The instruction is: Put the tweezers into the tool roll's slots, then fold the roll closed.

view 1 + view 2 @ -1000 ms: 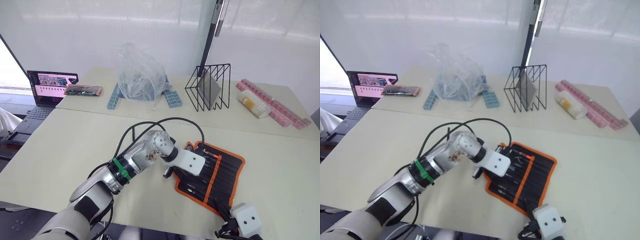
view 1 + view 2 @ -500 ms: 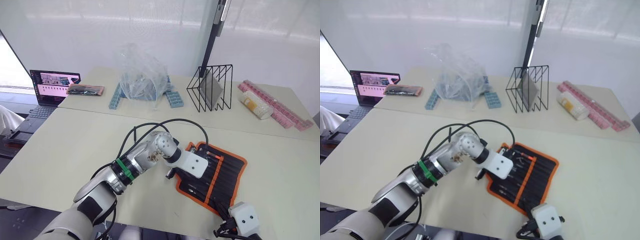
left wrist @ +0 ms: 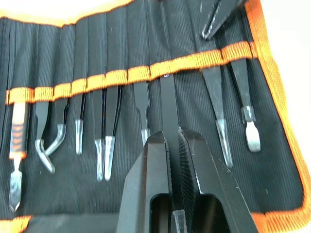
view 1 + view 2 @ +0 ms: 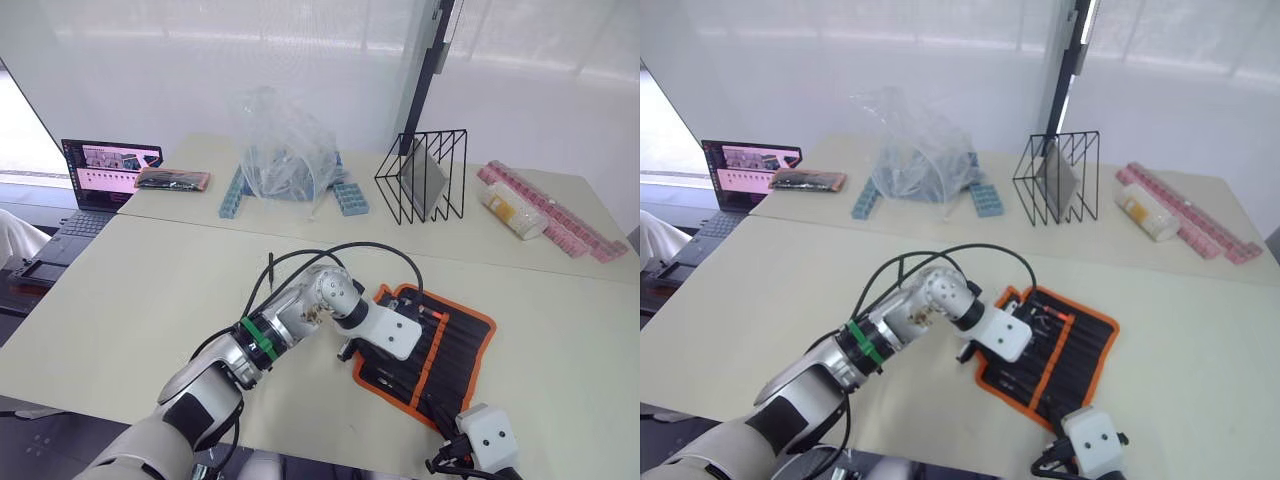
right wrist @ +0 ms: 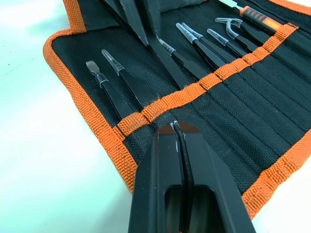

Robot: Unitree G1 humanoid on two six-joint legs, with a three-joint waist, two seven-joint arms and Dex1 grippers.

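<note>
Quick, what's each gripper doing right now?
Left gripper: shut on a tweezer going into the roll.
Right gripper: shut, holding nothing.

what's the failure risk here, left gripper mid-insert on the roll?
1. The left gripper is shut on a tweezer whose back end sits at the orange strip; a skewed push might bunch the fabric instead of entering the slot.
2. Neighbouring tweezers lie close beside it, so the fingers may nudge them out.
3. The tool roll lies loose on the table, with the right gripper at its edge; it may slide under the push.
</note>
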